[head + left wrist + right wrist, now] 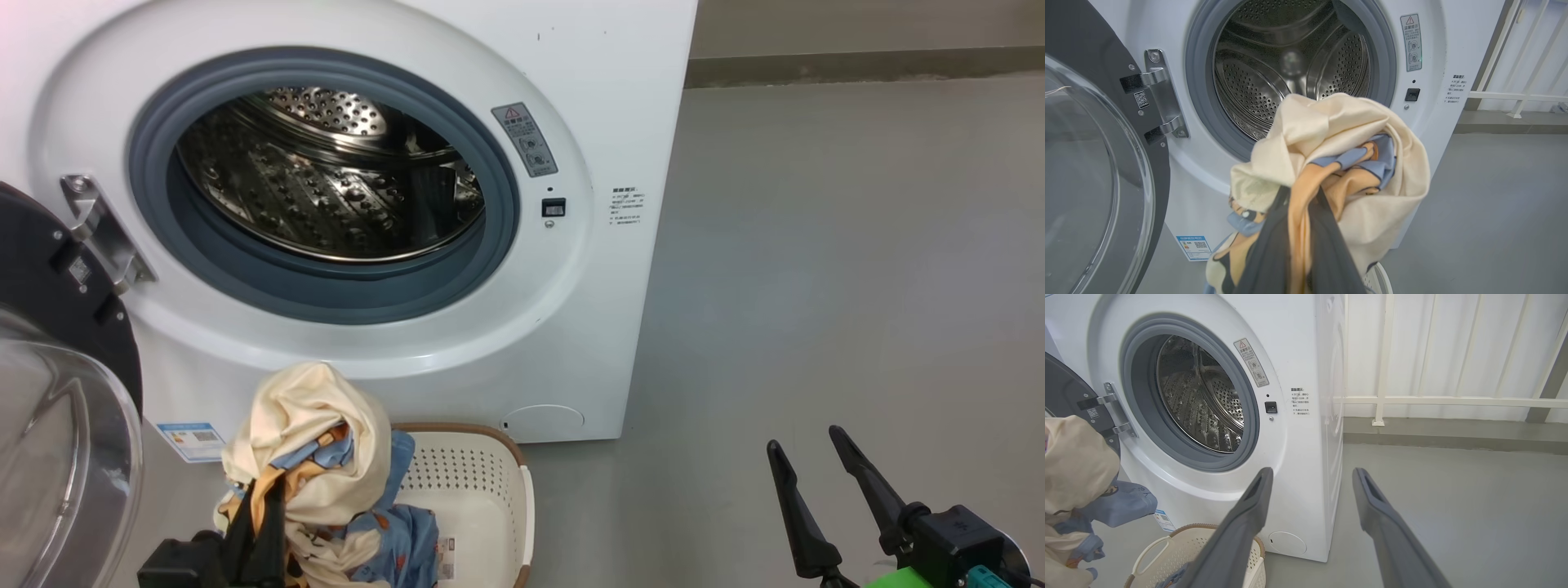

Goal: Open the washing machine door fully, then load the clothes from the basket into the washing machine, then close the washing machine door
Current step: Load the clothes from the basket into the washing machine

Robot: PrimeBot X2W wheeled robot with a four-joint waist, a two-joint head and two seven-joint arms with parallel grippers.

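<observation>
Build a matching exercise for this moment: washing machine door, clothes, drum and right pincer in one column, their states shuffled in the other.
Column 1
1. washing machine door
2. clothes
3. drum
4. right pincer

Column 2
A. open, holding nothing, over the floor
B. empty
C. swung open on its hinge
D. held up over the basket by the shut left pincer

Pairs: 1-C, 2-D, 3-B, 4-A
</observation>
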